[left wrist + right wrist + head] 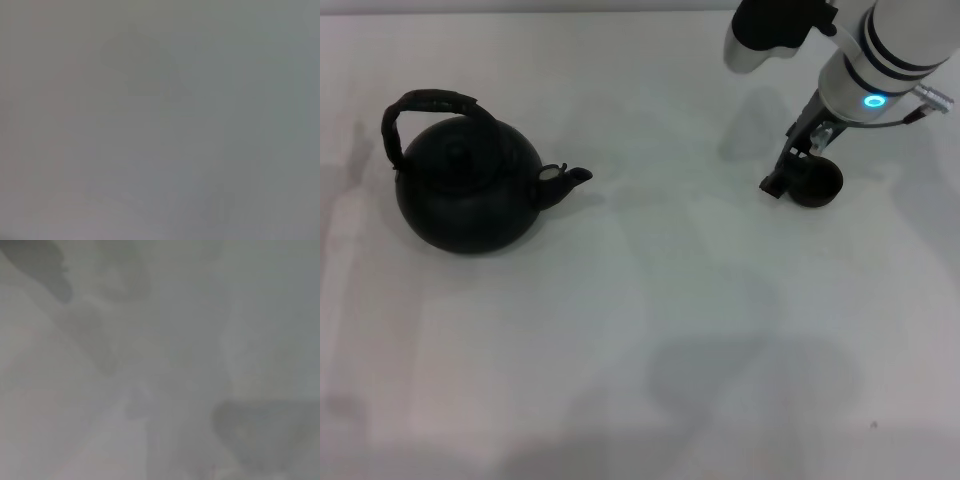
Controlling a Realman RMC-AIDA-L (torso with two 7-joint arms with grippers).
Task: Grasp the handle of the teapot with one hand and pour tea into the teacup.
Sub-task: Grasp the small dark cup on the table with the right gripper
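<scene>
Teapot (468, 195): you have it upright on the white tabletop (650, 330), on the robot's left side of the head view, its round matte black body resting flat. Handle (425, 110): you will see it arching over the pot's top, tilted toward the far left, with nothing touching it. Spout (565, 178): short, pointing toward the robot's right. Teacup (816, 182): small and dark, standing upright on the tabletop at the far right, well apart from the teapot. Right gripper (798, 162): you find it lowered at the teacup, its dark fingers (782, 172) reaching down on the cup's left side and touching or nearly touching the rim; you cannot tell whether they are clamped on the cup or merely beside it. Left gripper: not visible to you in the head view. Both wrist views give you only a grey blur with nothing identifiable.
</scene>
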